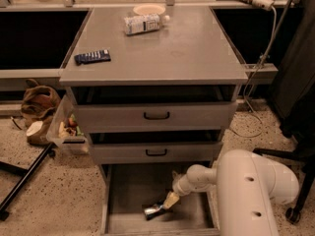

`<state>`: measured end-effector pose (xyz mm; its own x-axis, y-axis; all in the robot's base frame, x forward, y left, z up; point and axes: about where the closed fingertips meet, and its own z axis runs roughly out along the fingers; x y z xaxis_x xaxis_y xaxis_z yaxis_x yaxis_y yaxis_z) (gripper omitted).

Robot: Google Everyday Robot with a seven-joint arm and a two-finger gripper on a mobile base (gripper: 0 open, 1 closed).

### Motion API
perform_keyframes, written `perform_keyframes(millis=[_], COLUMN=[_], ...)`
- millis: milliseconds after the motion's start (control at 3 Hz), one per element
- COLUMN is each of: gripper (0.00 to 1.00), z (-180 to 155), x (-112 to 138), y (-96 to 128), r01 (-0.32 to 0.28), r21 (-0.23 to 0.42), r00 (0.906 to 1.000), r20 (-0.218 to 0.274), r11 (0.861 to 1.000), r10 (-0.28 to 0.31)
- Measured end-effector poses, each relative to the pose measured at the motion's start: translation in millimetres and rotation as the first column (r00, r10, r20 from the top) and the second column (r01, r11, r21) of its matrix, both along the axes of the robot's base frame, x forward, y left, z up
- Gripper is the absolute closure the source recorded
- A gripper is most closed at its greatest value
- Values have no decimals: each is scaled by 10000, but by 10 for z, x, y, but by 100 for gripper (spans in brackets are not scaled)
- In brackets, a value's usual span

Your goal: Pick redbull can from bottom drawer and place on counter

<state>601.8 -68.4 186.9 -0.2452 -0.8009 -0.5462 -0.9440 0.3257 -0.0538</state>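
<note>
My arm [251, 195]: white and bulky, nearest of all on the right, reaching left and down into the bottom drawer [128, 191].
My gripper [170, 200]: low in that drawer, right of centre, its tip at the right end of the can [153, 211]. I cannot tell whether it is spread, closed or pinching.
Can: on its side on the drawer floor, towards the near edge, just left of my gripper.
Bottom drawer: pulled well out, flat grey floor showing.
Middle drawer [123, 154]: above, slightly out, black handle.
Top drawer [113, 117]: slightly out, black handle.
Counter [162, 53]: grey top of the cabinet.
Snack-bar packet: dark, on the counter near its left edge.
Bottle [142, 24]: white-labelled, on its side, far centre.
Bowl [149, 9]: pale, just beyond the bottle.
Bag [39, 100]: brown, on the floor left of the cabinet.
</note>
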Motion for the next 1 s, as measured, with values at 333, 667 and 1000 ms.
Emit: perform_keyframes(millis=[333,667,1000], gripper=[0,0,0], z=[-81,-98,-42], x=[81,82,-18], y=[-53,-94,-47], r01=[-194,-520,-897], r21=[1120,2075,2379], r00=[9997,9972,9909], r20=[-129,-423,-768], r11=[9935,9768,9671], r10=[210,621,1107])
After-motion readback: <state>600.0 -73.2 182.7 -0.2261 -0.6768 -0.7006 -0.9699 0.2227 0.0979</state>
